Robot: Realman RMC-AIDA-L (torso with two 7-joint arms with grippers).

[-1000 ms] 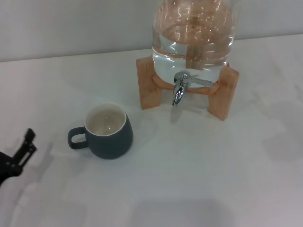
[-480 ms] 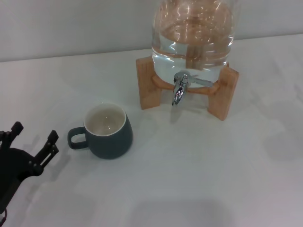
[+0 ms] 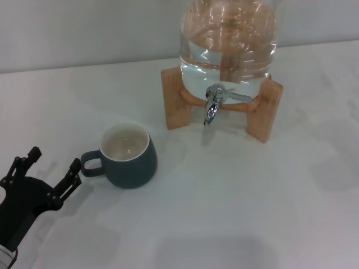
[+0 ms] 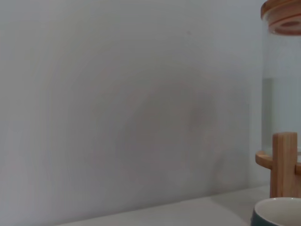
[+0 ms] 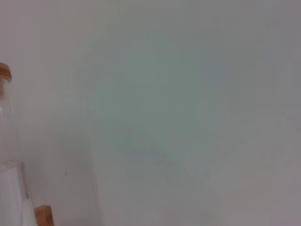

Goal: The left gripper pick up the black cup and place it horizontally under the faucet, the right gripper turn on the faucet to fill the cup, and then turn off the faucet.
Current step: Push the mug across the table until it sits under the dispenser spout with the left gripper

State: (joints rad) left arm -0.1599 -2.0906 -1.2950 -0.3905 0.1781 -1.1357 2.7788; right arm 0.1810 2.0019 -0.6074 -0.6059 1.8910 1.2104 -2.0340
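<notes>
The dark teal cup (image 3: 129, 156) stands upright on the white table (image 3: 235, 213), its cream inside showing and its loop handle turned toward the robot's left side. It sits well to the left of and nearer the robot than the faucet (image 3: 213, 106), not beneath it. Just beyond the handle, on the robot's left, is the left gripper (image 3: 51, 163), low over the table with its two black fingers spread wide; the nearer fingertip (image 3: 75, 166) lies just beside the handle, and whether it touches cannot be told. Nothing sits between the fingers, and the cup lies outside the gap, off to its right. In the left wrist view only a sliver of the cup's pale rim (image 4: 277, 213) shows at the frame's edge, with a wooden post and glass wall behind it. The faucet is a chrome spigot with a thin lever pointing to the robot's right, mounted on a clear glass jar (image 3: 229, 42) partly filled with water. The jar rests on a wooden stand (image 3: 175, 100) at the far side of the table, near the wall. The right gripper is out of sight in every view; its wrist camera shows only the wall and an edge of the jar (image 5: 8, 160).
</notes>
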